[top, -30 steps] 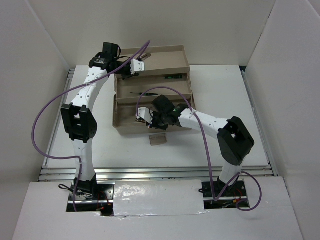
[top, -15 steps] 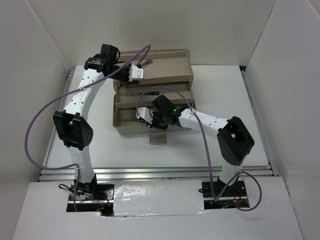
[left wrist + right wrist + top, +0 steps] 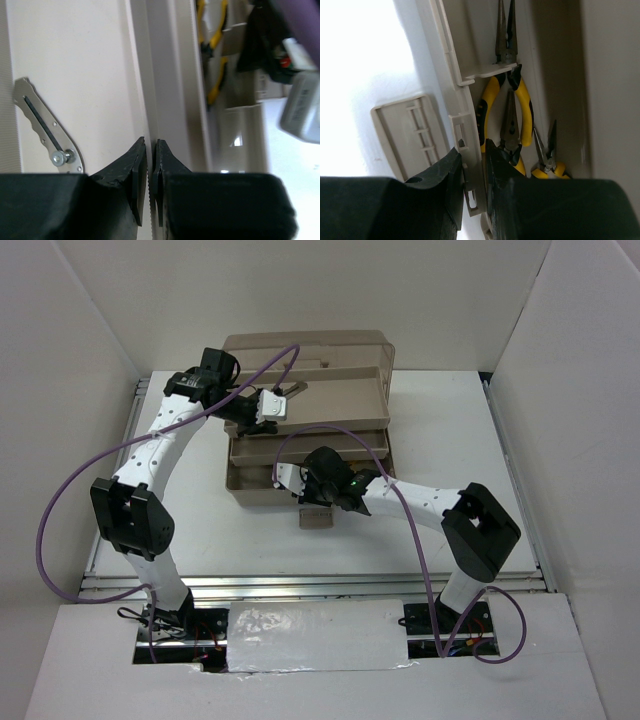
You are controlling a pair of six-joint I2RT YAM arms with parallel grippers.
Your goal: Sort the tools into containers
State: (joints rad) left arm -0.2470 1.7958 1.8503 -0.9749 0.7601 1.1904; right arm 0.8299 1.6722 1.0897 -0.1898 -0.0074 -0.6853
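White table (image 3: 450, 440) between plain white walls (image 3: 60, 340)

I'm watching my right jaws pinching the toolbox (image 3: 449, 70) wall. Three pliers (image 3: 491, 97) are lying inside, noses pointing away from me. A latch piece (image 3: 402, 135) is lying just outside on the surface (image 3: 365, 60).

Robot lab cell. White panel walls (image 3: 90, 320) closing in a white table (image 3: 450, 450) left, right and ahead of the left gripper (image 3: 151, 150) and right gripper (image 3: 472, 165), both clamped on a lone beige toolbox (image 3: 300, 350); aluminium rail (image 3: 300, 585) behind them by the bolted arm bases; taped white cover (image 3: 320, 635) over the base mounts; purple cables (image 3: 42, 540) looping loose
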